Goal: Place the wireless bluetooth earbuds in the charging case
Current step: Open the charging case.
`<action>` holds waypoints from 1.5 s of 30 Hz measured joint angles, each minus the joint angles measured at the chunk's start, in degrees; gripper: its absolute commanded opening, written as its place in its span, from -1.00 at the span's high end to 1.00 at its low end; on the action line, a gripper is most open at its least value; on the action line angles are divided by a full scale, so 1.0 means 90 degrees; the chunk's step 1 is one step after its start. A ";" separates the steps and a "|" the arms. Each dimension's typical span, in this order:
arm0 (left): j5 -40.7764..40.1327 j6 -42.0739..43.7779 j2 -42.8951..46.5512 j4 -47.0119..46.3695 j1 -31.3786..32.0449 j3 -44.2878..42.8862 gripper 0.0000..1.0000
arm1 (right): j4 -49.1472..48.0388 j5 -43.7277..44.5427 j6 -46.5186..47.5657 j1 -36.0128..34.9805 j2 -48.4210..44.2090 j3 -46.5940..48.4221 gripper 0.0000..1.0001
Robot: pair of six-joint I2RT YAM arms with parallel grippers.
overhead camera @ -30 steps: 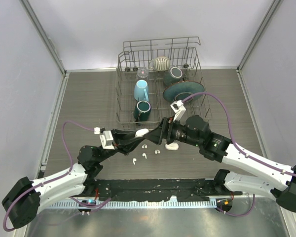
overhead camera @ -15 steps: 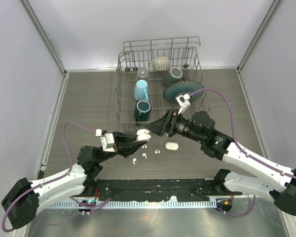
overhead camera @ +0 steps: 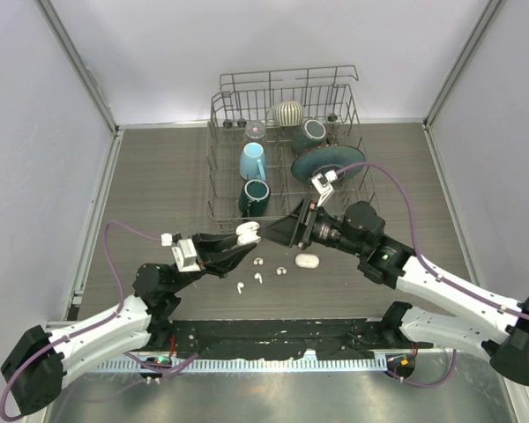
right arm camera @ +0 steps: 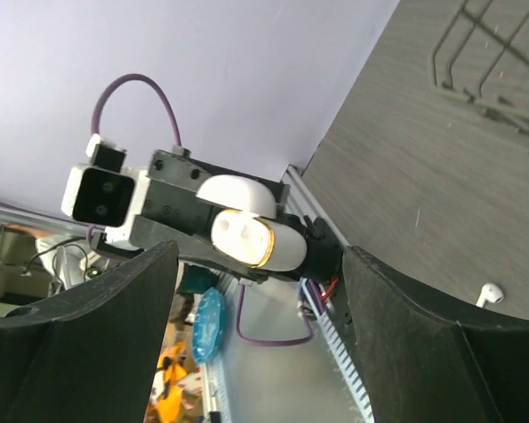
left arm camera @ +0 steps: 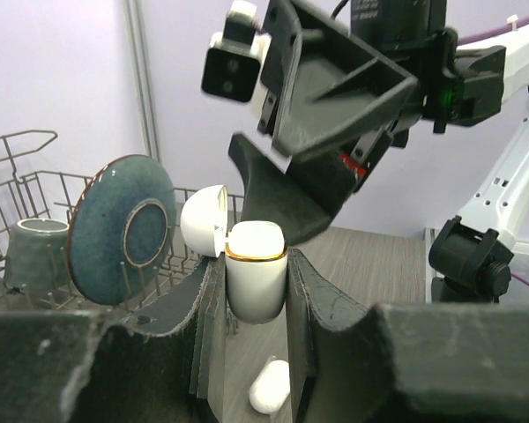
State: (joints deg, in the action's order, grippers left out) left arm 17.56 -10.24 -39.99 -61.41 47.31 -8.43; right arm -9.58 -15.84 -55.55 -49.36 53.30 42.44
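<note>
Charging case [left arm camera: 256,286] lid open, clamped in left gripper [left arm camera: 255,264]; earbuds [overhead camera: 241,286] on table [overhead camera: 159,185].

A robot lab's test cell. The desk [overhead camera: 159,176] under the rack [overhead camera: 286,81] is boxed in by plain pale walls [overhead camera: 247,40] behind the rack and on both sides of it, joined by bare metal posts [overhead camera: 79,66]. In front of the rack, a left arm [overhead camera: 97,330] and a right arm [overhead camera: 450,286] sit on a black base plate [overhead camera: 282,333], trailing purple cable [right arm camera: 134,80]. Mugs [overhead camera: 252,161] and a plate [overhead camera: 328,161] stand inside the rack
</note>
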 measured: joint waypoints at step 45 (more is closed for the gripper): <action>0.0107 0.0160 0.0002 0.0670 0.0036 -0.0221 0.95 | -0.2084 -0.0933 -0.1540 0.0051 0.1001 -0.0772 0.98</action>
State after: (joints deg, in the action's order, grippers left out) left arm 18.52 -8.80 -39.97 -55.37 47.64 -10.41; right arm -28.34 -24.23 -69.41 -48.90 62.30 35.48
